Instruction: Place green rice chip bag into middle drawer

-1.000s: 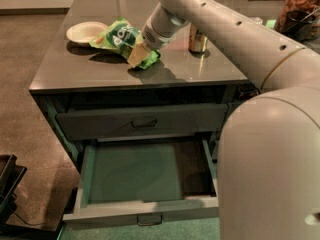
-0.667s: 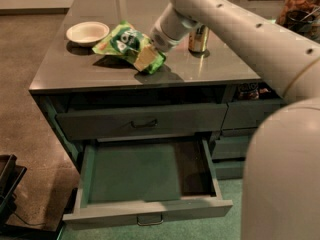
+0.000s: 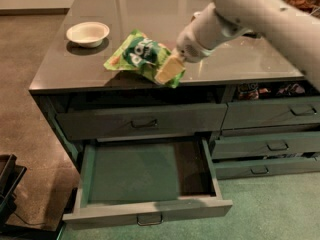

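Green rice chip bag point(image 3: 141, 54) is pinched in gripper point(image 3: 168, 72) at counter point(image 3: 150, 14) edge.

I read the green rice chip bag point(image 3: 140, 54) as bright green with 1 dark green round logo and white lettering. The cream gripper point(image 3: 167, 73) clamps its lower edge above the countertop point(image 3: 150, 9) front. The middle drawer point(image 3: 145, 174) is grey-green, green inside.

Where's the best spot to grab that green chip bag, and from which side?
Grab its thin right edge, coming from the right over the countertop. The green chip bag is puffy in the middle, but its edge is flat enough to pinch. The end effector is on that lower right corner now, closed on it.
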Action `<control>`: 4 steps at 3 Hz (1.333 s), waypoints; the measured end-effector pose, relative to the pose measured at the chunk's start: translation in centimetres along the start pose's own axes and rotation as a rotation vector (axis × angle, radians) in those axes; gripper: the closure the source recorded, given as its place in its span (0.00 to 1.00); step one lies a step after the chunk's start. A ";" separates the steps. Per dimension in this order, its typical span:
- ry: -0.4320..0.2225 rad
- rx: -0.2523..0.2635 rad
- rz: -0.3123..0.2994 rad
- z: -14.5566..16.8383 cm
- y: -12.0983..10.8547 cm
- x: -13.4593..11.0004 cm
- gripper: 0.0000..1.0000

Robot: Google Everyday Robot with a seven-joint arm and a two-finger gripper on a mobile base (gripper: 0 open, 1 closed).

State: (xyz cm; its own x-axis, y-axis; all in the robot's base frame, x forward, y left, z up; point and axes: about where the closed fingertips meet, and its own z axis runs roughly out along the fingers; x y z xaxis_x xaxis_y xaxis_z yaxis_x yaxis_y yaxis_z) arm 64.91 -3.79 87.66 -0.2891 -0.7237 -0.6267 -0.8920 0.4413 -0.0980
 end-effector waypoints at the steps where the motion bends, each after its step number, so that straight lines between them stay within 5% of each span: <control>1: -0.003 -0.010 -0.028 -2.0 0.6 1.9 1.00; 3: 0.002 -0.041 -0.085 -1.7 1.5 1.8 1.00; 4: 0.009 -0.104 -0.198 -3.0 4.9 1.9 1.00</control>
State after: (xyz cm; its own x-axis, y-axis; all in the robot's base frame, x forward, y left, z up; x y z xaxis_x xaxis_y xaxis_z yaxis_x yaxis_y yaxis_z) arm 58.94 -4.63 88.32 -0.1078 -0.7957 -0.5960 -0.9625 0.2337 -0.1378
